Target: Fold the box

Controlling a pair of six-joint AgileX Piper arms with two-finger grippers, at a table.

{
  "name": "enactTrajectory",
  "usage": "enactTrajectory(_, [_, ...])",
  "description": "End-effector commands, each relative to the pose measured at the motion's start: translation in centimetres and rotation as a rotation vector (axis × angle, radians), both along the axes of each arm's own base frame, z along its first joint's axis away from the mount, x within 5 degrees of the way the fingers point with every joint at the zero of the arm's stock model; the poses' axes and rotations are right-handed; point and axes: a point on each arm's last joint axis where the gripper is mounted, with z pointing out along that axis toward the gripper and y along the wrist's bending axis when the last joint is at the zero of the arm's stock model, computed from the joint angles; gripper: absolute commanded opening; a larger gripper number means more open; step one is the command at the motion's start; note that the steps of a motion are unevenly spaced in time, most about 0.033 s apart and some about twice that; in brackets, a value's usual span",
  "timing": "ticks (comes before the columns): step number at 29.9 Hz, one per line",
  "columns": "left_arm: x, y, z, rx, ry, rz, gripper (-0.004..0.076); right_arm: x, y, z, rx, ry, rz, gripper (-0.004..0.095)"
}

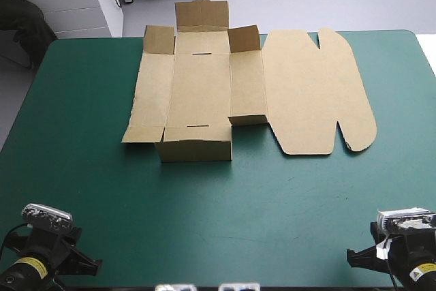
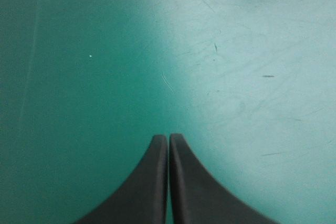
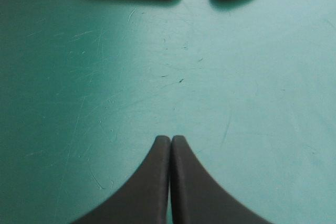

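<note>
The brown cut-cardboard box [image 1: 204,86] lies far across the teal-green table [image 1: 204,230]. Our black-finned left gripper [image 2: 168,139] and right gripper [image 3: 171,140] each sit shut, well apart from it. We judge folding barely begun: reaching 1 wall comes next.

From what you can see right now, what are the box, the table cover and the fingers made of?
Box: brown board, likely cardboard, matt; creased folds and cut slots. Cover: teal-green, smooth, perhaps a plastic or rubber mat; fine scratches. Fingers: black, matt, plastic or rubber, hard to tell.
</note>
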Motion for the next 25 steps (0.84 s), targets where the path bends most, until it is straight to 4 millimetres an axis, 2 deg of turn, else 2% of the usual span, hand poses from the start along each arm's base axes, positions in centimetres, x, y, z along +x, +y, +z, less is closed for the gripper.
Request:
enactTrajectory(1, [0.7,-0.1,1.8,-0.012,-0.08,0.003,-0.0008,0.3,-0.1,1.0,-0.005,-0.063,-0.002,-0.0019])
enactTrajectory(5, [1.4,-0.3,3.4,-0.007,-0.097,0.004,-0.0008,0.4,-0.1,1.1,-0.005,-0.072,-0.003,-0.0019])
enactTrajectory(11, [4.3,-1.0,6.4,-0.012,-0.134,0.042,-0.0008,0.4,-0.1,1.2,-0.005,-0.083,-0.006,-0.0019])
enactTrajectory(17, [8.4,-2.6,8.9,-0.024,-0.127,0.039,-0.0008,0.4,-0.1,1.2,-0.005,-0.083,-0.006,-0.0019])
enactTrajectory(25, [15.4,-5.3,10.5,-0.014,-0.105,0.017,-0.0008,0.4,-0.1,1.1,-0.005,-0.075,-0.004,-0.0019])
